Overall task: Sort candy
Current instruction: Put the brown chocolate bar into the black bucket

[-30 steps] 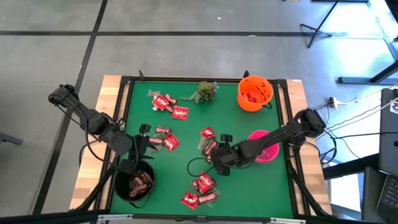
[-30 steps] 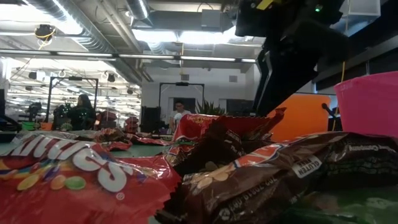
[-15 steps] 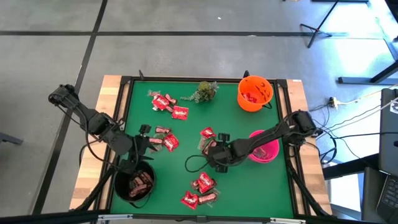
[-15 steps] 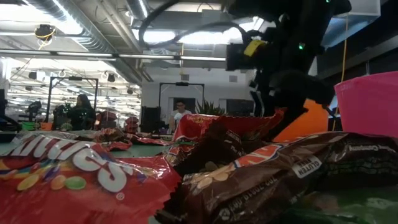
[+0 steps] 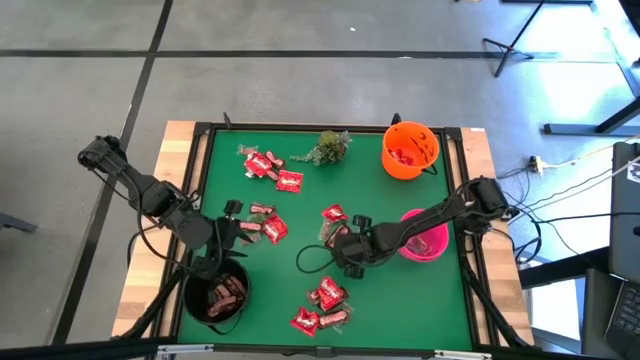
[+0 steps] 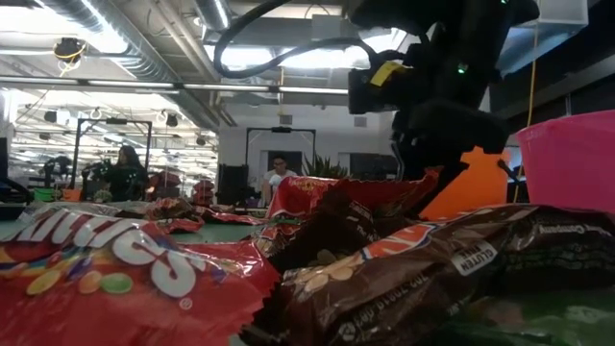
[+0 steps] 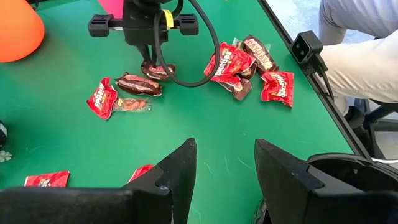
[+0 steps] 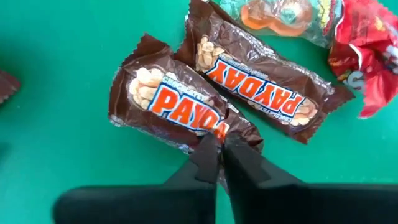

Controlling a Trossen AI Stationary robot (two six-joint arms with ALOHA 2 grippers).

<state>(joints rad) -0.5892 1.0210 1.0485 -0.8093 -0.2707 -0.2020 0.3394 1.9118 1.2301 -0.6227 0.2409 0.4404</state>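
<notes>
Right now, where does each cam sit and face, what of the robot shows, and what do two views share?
High: overhead, straight down; both arms, black bowl.
Low: tabletop height, looking across candy into the room; right arm above.
Left wrist: past open left gripper toward right gripper.
Right wrist: down at right gripper pinching a PayDay bar.
Shared: left wrist and high both show the orange bowl.

Wrapped candy [image 5: 288, 182] lies scattered across the green table: red packets and brown bars toward eleven o'clock, at centre and toward six. Two brown PayDay bars [image 8: 186, 106] lie flat, side by side and touching, beside a clear-wrapped sweet [image 8: 273, 15] and a red packet [image 8: 367, 56].
</notes>
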